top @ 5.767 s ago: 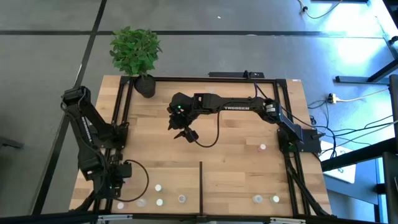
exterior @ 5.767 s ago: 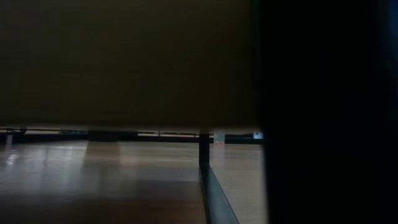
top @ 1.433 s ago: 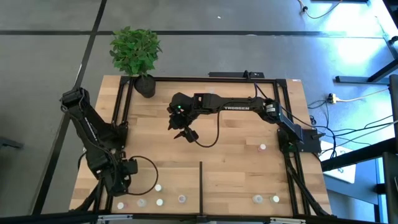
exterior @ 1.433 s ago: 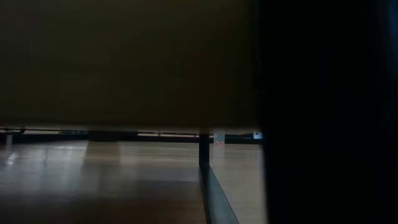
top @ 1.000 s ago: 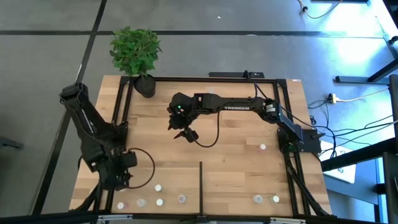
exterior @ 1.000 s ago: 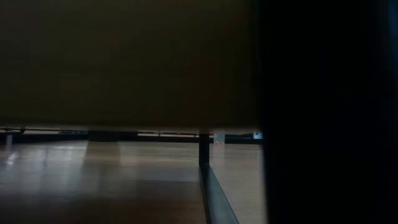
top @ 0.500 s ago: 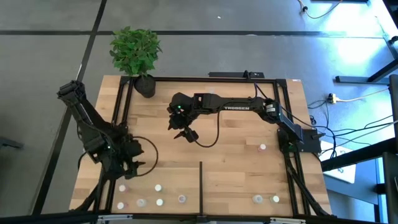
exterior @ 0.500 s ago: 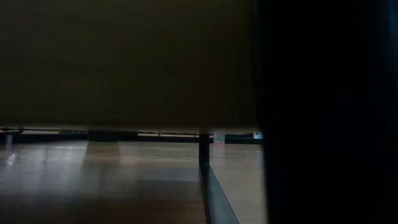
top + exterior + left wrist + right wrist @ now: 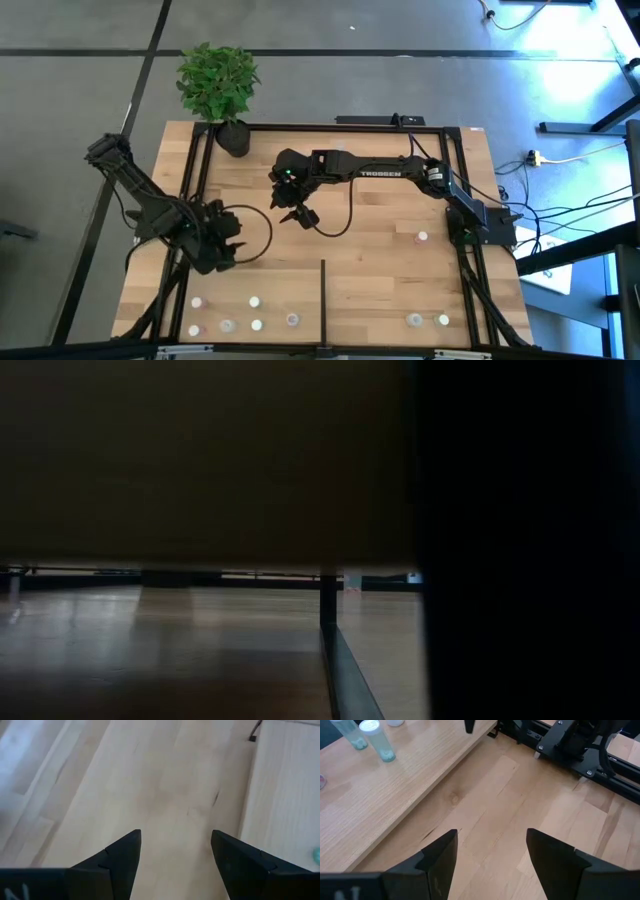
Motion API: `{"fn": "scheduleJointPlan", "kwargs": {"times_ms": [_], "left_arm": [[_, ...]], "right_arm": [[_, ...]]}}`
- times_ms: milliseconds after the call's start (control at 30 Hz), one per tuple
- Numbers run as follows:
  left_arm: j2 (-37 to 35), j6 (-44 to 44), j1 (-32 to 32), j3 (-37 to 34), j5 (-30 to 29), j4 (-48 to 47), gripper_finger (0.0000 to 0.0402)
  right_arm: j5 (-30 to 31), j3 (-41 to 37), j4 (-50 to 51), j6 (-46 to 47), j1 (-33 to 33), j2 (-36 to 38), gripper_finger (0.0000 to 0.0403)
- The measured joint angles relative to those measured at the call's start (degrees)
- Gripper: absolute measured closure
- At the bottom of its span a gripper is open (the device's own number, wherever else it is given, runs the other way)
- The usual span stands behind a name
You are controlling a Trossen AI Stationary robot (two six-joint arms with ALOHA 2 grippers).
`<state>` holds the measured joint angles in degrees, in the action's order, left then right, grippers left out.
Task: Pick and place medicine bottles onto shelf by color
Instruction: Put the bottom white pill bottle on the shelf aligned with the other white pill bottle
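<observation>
Several small medicine bottles [image 9: 254, 300] with white or pinkish tops stand upright on the shelf [image 9: 380, 300], a light-wood panel along the table's near edge. Most are left of its black divider bar [image 9: 322, 290], two [image 9: 428, 320] are right of it, and one more [image 9: 422, 237] stands farther back at the right. My left gripper [image 9: 228, 252] hovers open over bare tabletop, beyond the shelf's left part, with nothing between its fingers [image 9: 125, 855]. My right gripper [image 9: 300, 216] hangs open over the table's middle, empty [image 9: 492, 850]. Two bottles [image 9: 377, 740] with teal contents show in the right wrist view.
A potted plant [image 9: 222, 90] stands at the table's far left corner. Black frame rails [image 9: 195, 190] run along the table's sides and far edge. A black cable [image 9: 345, 215] loops below the right arm. The low view shows the shelf's underside, the tabletop beneath it, a black support and the frame rails behind.
My left gripper has drawn away from the bottles at the near left, going toward the table's far edge and its middle, rising a little and turning. A bottle shows on the shelf where the gripper stood. Its fingers have opened wider.
</observation>
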<state>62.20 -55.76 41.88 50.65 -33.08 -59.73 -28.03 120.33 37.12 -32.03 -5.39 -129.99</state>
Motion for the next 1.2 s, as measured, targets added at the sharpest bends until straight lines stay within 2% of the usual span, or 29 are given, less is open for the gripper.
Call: {"fn": "scheduleJointPlan", "kwargs": {"times_ms": [700,967,1067,1133,1200], "left_arm": [[-0.2,-4.2,-1.0,0.0,-1.3,-2.2,0.0166],[-0.2,-4.2,-1.0,0.0,-1.6,-2.2,0.0166],[-0.2,-4.2,-1.0,0.0,-1.9,-2.2,0.0166],[-0.2,-4.2,-1.0,0.0,-2.0,-2.2,0.0166],[-0.2,-4.2,-1.0,0.0,-2.0,-2.1,0.0166]], "right_arm": [[-0.2,0.0,-0.3,0.6,0.1,0.0,0.0163],[-1.7,0.0,1.3,18.6,1.5,0.0,0.0163],[-1.6,0.0,2.6,20.3,1.9,0.0,0.0163],[-1.6,0.0,6.1,22.7,2.3,0.0,0.0163],[-1.4,0.0,13.8,22.8,2.8,0.4,0.0163]]}}
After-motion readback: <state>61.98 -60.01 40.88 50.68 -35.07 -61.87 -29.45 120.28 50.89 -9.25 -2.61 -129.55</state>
